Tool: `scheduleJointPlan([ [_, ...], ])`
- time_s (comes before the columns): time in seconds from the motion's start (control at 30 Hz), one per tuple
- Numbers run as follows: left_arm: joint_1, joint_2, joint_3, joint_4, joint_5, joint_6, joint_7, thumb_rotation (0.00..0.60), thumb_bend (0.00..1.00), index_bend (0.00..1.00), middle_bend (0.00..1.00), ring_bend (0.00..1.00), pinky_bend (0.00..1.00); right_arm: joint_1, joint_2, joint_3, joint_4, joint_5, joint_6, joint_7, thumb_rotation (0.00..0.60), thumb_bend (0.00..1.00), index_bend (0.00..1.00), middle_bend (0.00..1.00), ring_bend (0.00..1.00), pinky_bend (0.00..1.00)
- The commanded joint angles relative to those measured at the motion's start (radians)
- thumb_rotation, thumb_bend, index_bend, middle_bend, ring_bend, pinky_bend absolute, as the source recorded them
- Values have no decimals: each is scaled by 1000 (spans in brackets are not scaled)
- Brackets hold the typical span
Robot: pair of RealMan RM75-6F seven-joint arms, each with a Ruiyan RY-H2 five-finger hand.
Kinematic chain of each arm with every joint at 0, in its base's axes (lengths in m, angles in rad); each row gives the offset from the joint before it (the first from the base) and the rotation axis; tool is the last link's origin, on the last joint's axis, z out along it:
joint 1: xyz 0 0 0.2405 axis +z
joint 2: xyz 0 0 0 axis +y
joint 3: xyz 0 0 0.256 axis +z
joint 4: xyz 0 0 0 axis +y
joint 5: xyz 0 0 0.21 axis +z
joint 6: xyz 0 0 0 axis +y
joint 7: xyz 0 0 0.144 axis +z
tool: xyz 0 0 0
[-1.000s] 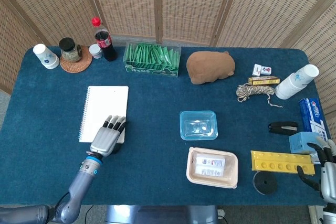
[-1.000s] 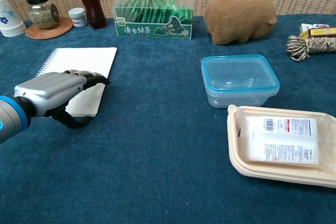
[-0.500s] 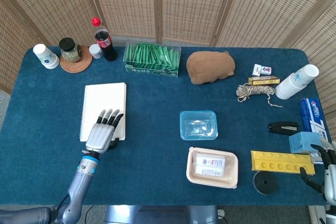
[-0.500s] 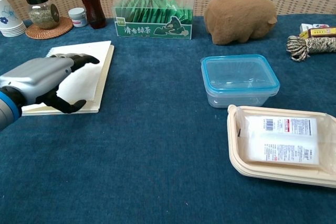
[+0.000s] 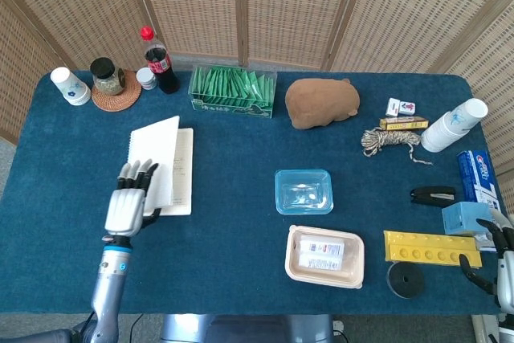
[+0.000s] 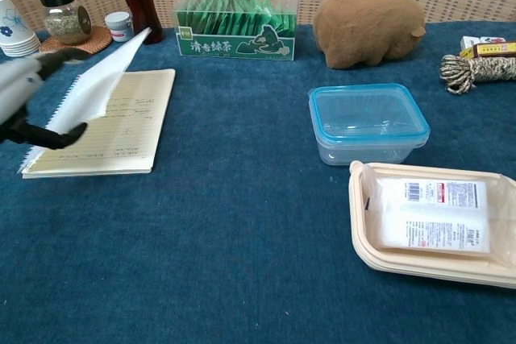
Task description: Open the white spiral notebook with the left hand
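The white spiral notebook [image 5: 181, 179] lies on the blue table [image 5: 241, 222] at the left, spiral side to the left. Its white cover [image 5: 157, 155] is lifted and tilts up off the lined page [image 6: 121, 130]. My left hand [image 5: 128, 202] is at the notebook's near left and holds the raised cover [image 6: 107, 78] by its free edge, fingers above and thumb below. In the chest view the left hand [image 6: 19, 91] is cut off by the left edge. My right hand [image 5: 491, 259] hangs at the table's near right corner with its fingers apart, holding nothing.
Behind the notebook stand a green tea box [image 5: 233, 90], a cola bottle [image 5: 159, 60], a jar on a coaster [image 5: 107, 78] and paper cups [image 5: 70, 86]. A blue-rimmed clear container [image 5: 303, 191], a beige tray [image 5: 324, 256] and a brown plush [image 5: 321, 102] lie to the right.
My left hand has moved left and drawn the cover up and over; the notebook went from closed to partly open, with the lined page now showing. The right hand barely moved.
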Motion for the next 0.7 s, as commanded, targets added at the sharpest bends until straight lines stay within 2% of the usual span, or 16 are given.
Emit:
scheduleJointPlan([
  [0.03,57,22,5,-5,22,68,-57,600,364,148,106,0,0,0,1,1,0,-5,4,2,600,306,220,150,39,121],
  [0.23,159,105,18,-57,18,172,-112,600,364,145,108,0,0,1,1,0,-1,-19,8,3,600,306,218,149,39,121],
  [0.57,315,260,56,-123,-50,247,-165,600,363,139,99,0,0,4,-1,-3,-6,-41,12,-1,600,306,218,147,39,121],
  [0.7,353,298,64,-140,-42,268,-202,600,364,139,97,0,0,8,0,-4,-10,-50,10,-4,600,307,217,147,39,121],
])
